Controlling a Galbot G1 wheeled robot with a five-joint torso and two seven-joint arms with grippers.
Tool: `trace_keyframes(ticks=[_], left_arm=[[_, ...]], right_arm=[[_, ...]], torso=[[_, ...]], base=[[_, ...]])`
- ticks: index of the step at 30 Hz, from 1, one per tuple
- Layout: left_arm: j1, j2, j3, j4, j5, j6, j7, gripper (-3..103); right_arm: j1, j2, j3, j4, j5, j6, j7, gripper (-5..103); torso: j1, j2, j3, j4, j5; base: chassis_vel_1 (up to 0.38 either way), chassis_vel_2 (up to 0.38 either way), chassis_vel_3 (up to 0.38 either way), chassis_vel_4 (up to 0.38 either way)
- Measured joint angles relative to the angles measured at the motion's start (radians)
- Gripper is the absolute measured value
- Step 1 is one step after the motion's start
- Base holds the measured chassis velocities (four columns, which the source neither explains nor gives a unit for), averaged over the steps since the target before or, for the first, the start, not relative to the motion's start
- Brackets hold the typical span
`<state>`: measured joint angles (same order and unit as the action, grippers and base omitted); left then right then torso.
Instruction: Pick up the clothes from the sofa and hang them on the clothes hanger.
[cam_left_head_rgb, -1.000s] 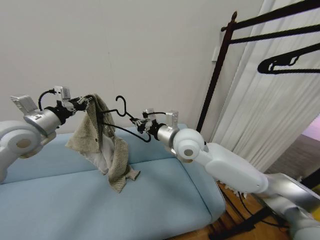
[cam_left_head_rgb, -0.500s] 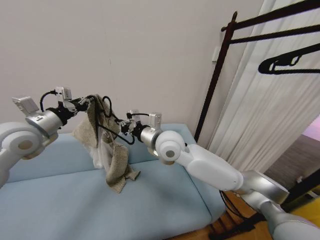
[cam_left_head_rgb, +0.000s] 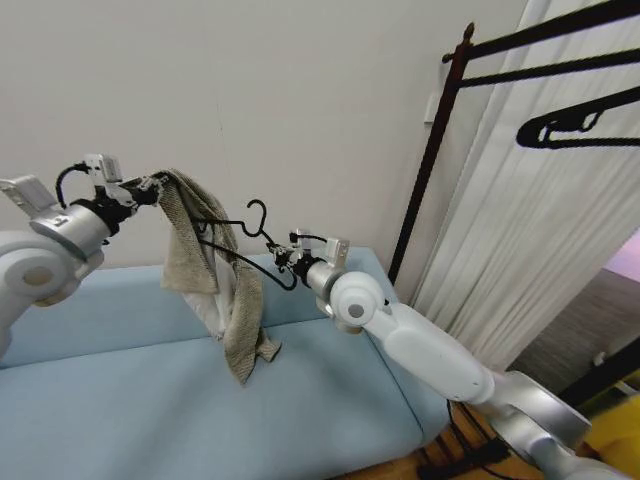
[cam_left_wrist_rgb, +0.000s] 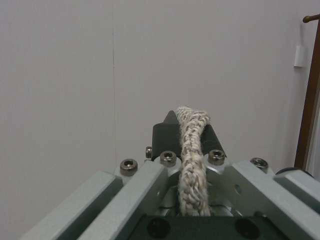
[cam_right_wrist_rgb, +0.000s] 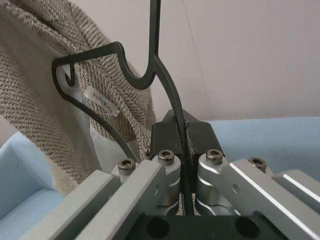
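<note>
Beige garment (cam_left_head_rgb: 200, 250) (white label) in left gripper (cam_left_head_rgb: 158, 182), hanger (cam_right_wrist_rgb: 156, 30) in right gripper (cam_left_head_rgb: 283, 256)

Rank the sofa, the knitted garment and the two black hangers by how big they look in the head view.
1. sofa
2. knitted garment
3. held hanger and rack hanger: they look alike, and the rack hanger is cut off by the picture's edge, so I leave them unranked.
</note>
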<state>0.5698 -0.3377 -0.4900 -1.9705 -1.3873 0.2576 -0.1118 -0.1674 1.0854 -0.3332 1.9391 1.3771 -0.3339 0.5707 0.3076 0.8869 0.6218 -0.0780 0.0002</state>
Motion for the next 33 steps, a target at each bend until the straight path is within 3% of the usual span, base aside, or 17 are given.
trace_keyframes(ticks=[12,21,27,33], left_arm=[[0.021,-0.006,0.001,-0.029,-0.001,-0.002,0.006,2],[0.077,-0.021,-0.049,-0.069,-0.001,-0.003,0.006,2],[0.110,-0.034,-0.073,-0.092,0.010,-0.003,0.008,2],[0.179,-0.035,-0.148,-0.097,0.022,-0.010,0.018,2]], right_arm=[[0.099,0.047,-0.020,-0.006,0.033,0.005,0.008,2],[0.160,0.172,-0.051,-0.099,0.035,0.017,0.051,2],[0.161,0.235,-0.013,-0.145,0.028,0.031,0.057,2],[0.191,0.221,0.023,-0.147,0.036,0.022,0.056,2]], torso=[[0.000,0.000,0.000,0.0001,-0.0002],[0.000,0.000,0.000,0.0004,-0.0003],[0.000,0.000,0.000,0.0000,-0.0003],[0.000,0.000,0.000,0.0002,-0.0004]], base=[[0.000,0.000,0.000,0.000],[0.000,0.000,0.000,0.000],[0.000,0.000,0.000,0.000],[0.000,0.000,0.000,0.000]])
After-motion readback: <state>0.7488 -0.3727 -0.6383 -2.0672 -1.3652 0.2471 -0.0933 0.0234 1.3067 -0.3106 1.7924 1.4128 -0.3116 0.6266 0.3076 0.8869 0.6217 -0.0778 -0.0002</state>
